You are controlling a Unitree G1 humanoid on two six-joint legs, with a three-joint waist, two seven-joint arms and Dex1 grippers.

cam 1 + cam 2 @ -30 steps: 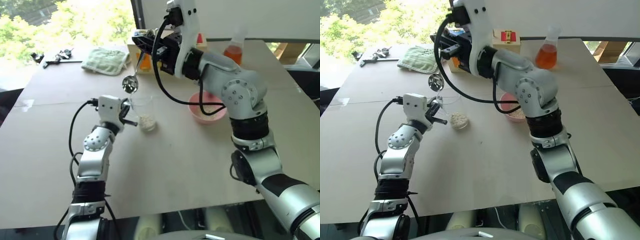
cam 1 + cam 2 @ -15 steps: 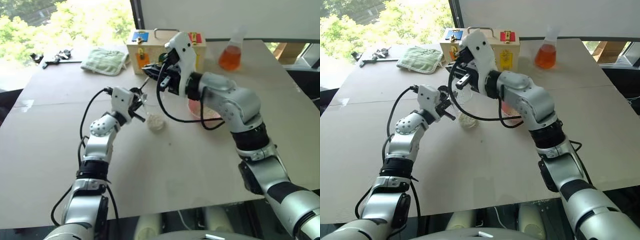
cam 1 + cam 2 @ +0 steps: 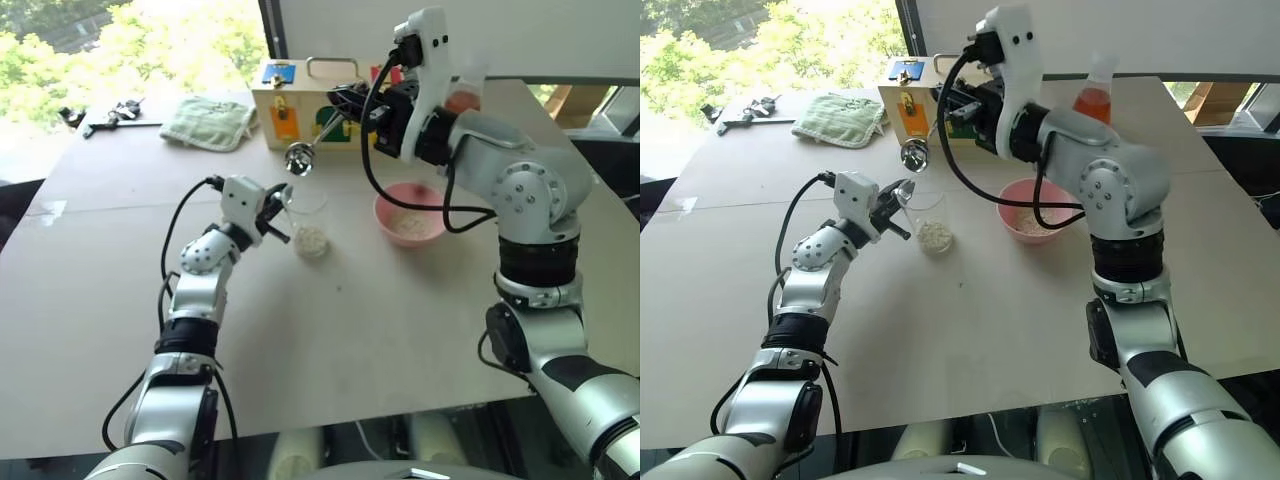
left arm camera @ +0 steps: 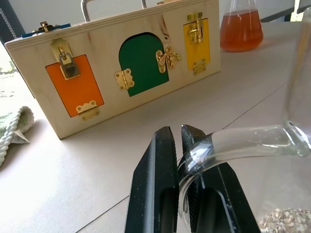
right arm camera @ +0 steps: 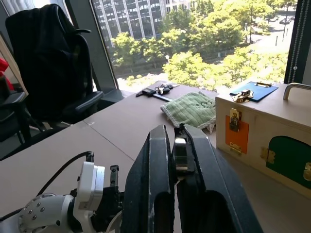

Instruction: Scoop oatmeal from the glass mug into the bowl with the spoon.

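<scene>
Bright daylight from the window [image 3: 130, 40], overexposed foliage, soft tabletop shadows.

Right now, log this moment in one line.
left gripper shut on glass mug handle | right gripper shut on spoon, raised | bowl has oatmeal

Head stereo pair looking down over table [image 3: 330, 340], wrist cameras close along fingers, both seeing wooden box [image 4: 121, 73]

Glass mug [image 3: 309, 222]: clear, straight-sided, upright on the table left of centre, a shallow layer of pale beige oatmeal [image 3: 312, 241] at its bottom. Bowl [image 3: 410, 214]: pink, round, shallow, to the mug's right, some oatmeal inside. Spoon [image 3: 300, 157]: shiny silver, in the air above and just beyond the mug, bowl end lowest, handle rising to the right.
</scene>
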